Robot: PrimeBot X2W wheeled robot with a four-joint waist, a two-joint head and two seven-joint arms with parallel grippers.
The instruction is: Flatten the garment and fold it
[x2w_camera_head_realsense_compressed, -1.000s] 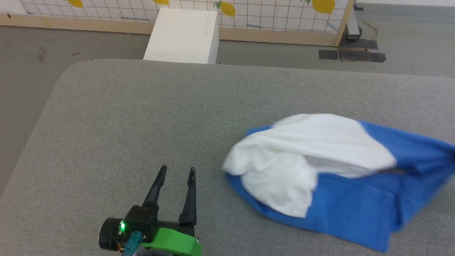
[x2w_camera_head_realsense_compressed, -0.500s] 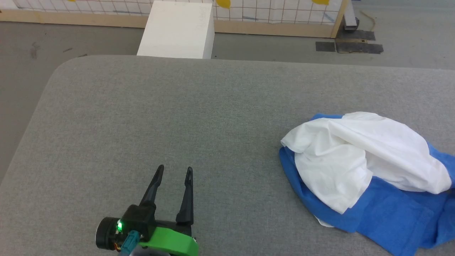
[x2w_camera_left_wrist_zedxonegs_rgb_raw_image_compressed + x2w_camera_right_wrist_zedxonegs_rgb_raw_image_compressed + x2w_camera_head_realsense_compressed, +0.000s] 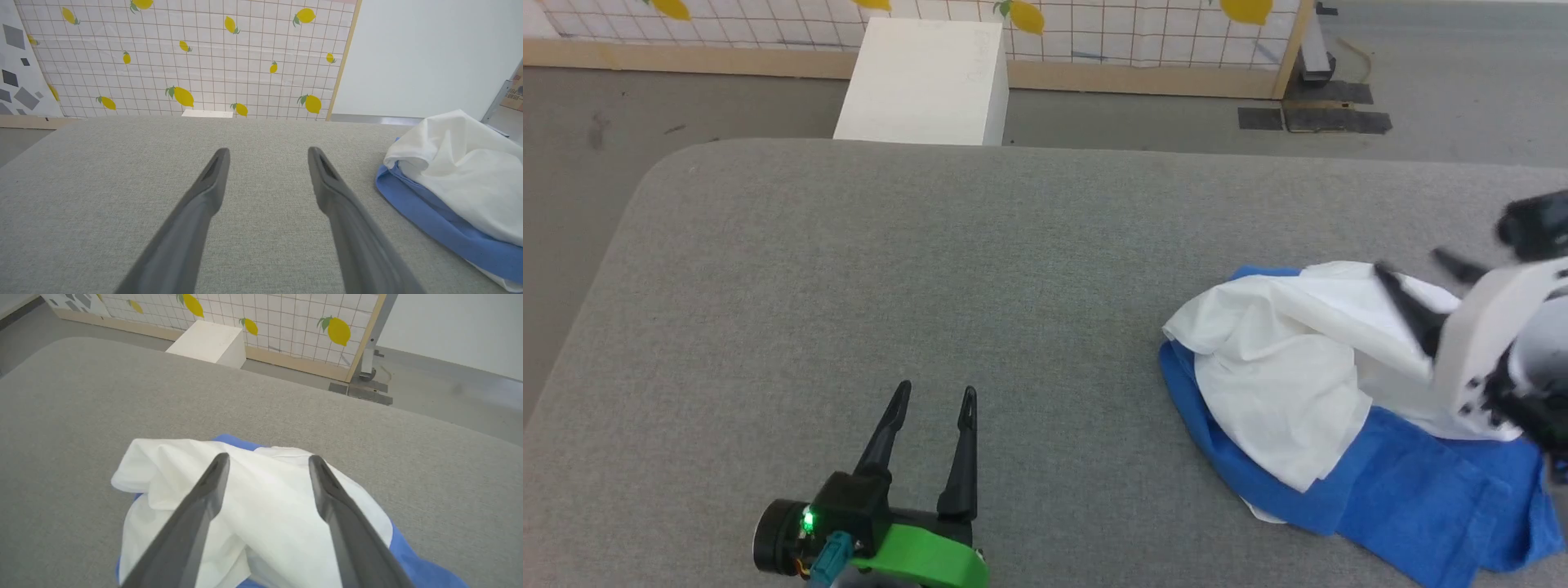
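The garment (image 3: 1282,392) lies in a crumpled heap on the right of the grey table (image 3: 849,261), white cloth bunched over blue. My right gripper (image 3: 1409,263) hovers over the heap's far right side, blurred, its fingers apart. In the right wrist view the right gripper (image 3: 269,457) stands open well above the white folds of the garment (image 3: 265,506), holding nothing. My left gripper (image 3: 935,392) is held open well above bare table at the front left, well clear of the cloth. The left wrist view shows the left gripper (image 3: 268,151) open, with the garment (image 3: 457,175) off to its right.
A white box (image 3: 923,77) stands on the floor beyond the table's far edge, in front of a lemon-patterned panel (image 3: 1094,33). Dark plates (image 3: 1307,120) lie on the floor at the back right. The table's left corner is rounded.
The garment has dropped and settled into a heap further right. The right gripper has come into the head view from the right, with its fingers spread. The left gripper has held still.
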